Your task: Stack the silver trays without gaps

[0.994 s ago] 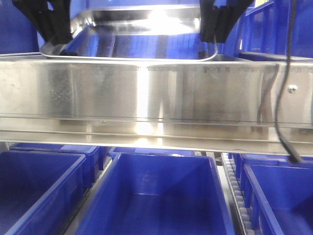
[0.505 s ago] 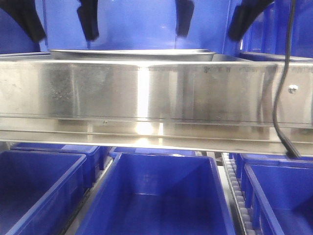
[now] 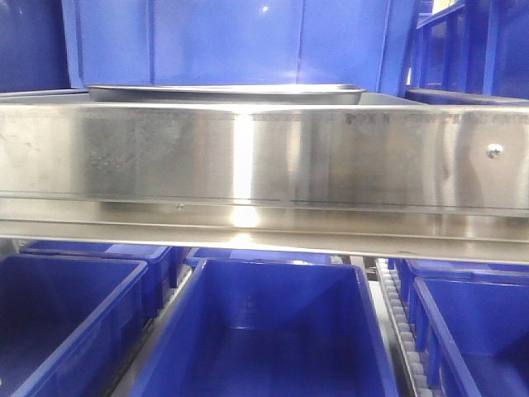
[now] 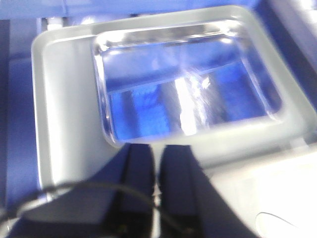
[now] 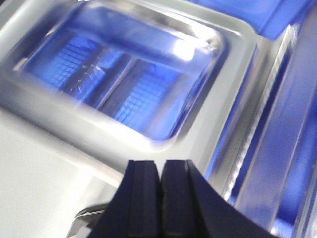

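Stainless-steel shallow rectangular trays [image 3: 223, 91] sit nested flat behind the broad brushed-steel front rail [image 3: 264, 157] — seemingly released, since the left gripper [image 4: 157, 186] and right gripper [image 5: 160, 198] hover above, closed on nothing.

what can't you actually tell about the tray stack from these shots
- Front view: the shiny rectangular stainless-steel trays show only a rim edge; the broad brushed-steel front rail hides everything below, so gaps can't be judged.
- Left wrist view: motion blur smears the tray rim; the left gripper covers the near edge.
- Right wrist view: the right gripper hides the near rim; tray count unclear.
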You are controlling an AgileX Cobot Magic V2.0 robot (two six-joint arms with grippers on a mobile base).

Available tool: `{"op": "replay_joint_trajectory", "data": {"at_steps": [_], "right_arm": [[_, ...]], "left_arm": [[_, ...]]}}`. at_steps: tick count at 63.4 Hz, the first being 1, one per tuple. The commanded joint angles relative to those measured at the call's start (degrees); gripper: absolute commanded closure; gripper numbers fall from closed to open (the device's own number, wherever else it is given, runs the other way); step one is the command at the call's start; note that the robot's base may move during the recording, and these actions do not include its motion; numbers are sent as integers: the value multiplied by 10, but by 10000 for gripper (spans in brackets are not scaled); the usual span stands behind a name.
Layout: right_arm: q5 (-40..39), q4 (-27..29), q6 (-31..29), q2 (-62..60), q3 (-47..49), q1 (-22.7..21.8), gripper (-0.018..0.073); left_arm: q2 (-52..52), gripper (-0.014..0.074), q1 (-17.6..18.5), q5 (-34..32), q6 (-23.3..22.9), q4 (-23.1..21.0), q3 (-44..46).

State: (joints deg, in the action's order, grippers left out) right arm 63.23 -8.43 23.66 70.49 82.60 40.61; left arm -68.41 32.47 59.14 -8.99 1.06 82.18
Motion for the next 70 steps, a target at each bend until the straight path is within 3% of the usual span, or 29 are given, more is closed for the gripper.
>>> {"op": "replay_joint_trajectory", "data": {"at_steps": [1,17,33,46,70], "right_arm": [[-89,-20,-7,-78,-63,15,509],[-275,-29,-23,-263,-313,22,509],[-421,-32,-63,-428,-521,22,509],[-500,-32,-65,-502,-599,22,509],[-504,-32,-65,-502,-599,22,509]], "left_arm": [[64,636,12,-86,4,0,-57],[203,637,50,-263,4,0,-268],[276,637,66,-383,4,-3,-406],[276,638,66,-388,4,-11,-419],[275,638,66,-388,4,-11,-419]]}}
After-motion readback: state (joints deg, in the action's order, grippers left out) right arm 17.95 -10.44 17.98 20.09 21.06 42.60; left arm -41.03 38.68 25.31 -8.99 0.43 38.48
